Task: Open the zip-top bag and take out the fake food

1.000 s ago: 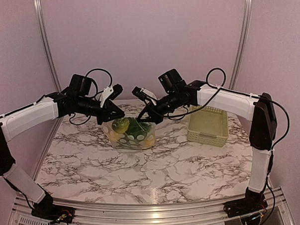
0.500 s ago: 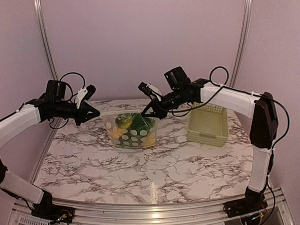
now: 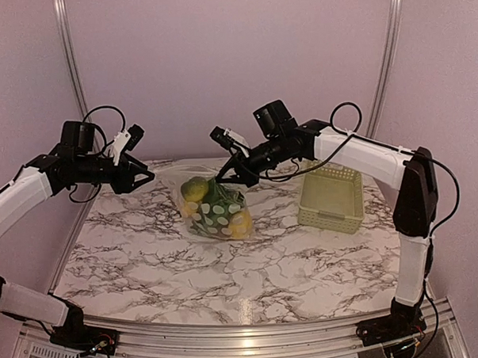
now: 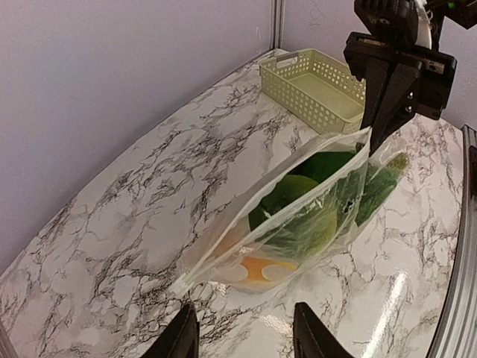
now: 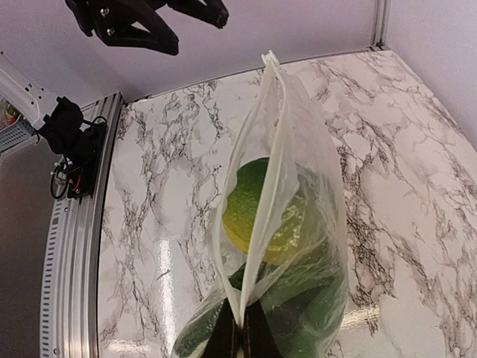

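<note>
Right jaws pinch the zip-top bag (image 3: 215, 218) by its top edge — fake food (image 3: 196, 189) inside — left jaws parted, empty, well apart.

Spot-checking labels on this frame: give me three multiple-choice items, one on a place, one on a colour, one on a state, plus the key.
1. In the top view, where is the basket relative to the zip-top bag?
A) to its right
B) to its left
C) under it

2. What colour is the basket?
A) red
B) pale green
C) black

3. Which claw grips the zip-top bag?
A) left only
B) both
C) right only

Key:
1 A, the top view shows it right of the bag.
2 B, plain in the top and left wrist views.
3 C, the right claw pinches the bag's top edge, while the left claw hangs open, apart from it.
</note>
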`<state>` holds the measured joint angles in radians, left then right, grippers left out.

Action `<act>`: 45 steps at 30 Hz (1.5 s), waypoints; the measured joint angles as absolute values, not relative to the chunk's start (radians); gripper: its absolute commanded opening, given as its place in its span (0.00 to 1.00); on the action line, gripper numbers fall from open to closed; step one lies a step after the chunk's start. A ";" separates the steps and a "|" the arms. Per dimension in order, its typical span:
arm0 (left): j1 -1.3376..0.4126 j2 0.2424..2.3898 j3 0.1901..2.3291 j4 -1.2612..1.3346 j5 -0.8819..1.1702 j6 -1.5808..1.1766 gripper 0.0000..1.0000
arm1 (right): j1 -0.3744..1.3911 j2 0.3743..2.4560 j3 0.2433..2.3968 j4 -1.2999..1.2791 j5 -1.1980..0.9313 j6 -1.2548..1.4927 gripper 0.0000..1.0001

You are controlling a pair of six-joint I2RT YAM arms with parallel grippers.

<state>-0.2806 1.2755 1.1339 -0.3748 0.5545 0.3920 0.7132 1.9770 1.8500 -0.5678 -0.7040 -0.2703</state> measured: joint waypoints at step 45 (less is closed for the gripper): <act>-0.588 1.535 1.373 -0.431 0.363 0.661 0.00 | 0.810 1.963 1.821 -0.639 -0.611 -0.368 0.00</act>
<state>-0.5884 1.5352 1.3731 -0.4309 0.3626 0.6609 0.8101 1.9633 1.8206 -0.6392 -0.6113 -0.3683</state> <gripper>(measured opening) 0.014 0.005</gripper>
